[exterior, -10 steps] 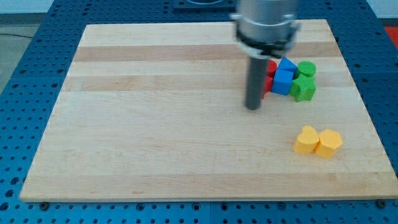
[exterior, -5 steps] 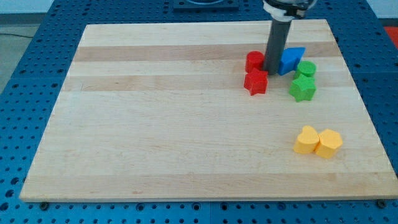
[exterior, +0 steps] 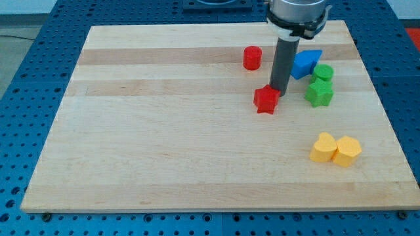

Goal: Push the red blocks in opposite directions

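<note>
A red cylinder [exterior: 252,58] stands near the view's top, left of my rod. A red star-shaped block [exterior: 266,99] lies below it, at the middle right of the board. My tip [exterior: 277,90] touches the red star's upper right edge. The two red blocks are apart, with a gap of about one block between them. A blue block [exterior: 304,63] sits just right of the rod, partly hidden behind it.
A green cylinder [exterior: 323,72] and a green star-shaped block [exterior: 319,93] sit right of the blue block. Two yellow blocks [exterior: 323,147] [exterior: 347,151] touch each other at the lower right. The wooden board [exterior: 164,131] lies on a blue perforated table.
The red cylinder has moved up and left, away from the red star. The red star has slid down a little. My tip has moved down to the red star's upper right.
</note>
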Available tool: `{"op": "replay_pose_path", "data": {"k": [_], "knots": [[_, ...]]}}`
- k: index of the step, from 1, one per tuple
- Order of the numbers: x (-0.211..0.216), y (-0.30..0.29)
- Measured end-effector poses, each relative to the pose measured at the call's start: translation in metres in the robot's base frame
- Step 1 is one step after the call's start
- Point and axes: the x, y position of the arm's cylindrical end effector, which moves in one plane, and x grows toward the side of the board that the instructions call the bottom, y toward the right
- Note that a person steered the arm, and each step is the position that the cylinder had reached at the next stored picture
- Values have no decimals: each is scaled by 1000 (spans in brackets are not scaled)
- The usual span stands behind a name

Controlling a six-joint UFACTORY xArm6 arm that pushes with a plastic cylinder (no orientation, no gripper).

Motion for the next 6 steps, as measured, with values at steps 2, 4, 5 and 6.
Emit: {"op": "replay_pose_path", "data": {"k": [2, 4, 5, 6], "knots": [[0, -24], [19, -10], [33, -14], [42, -9]]}}
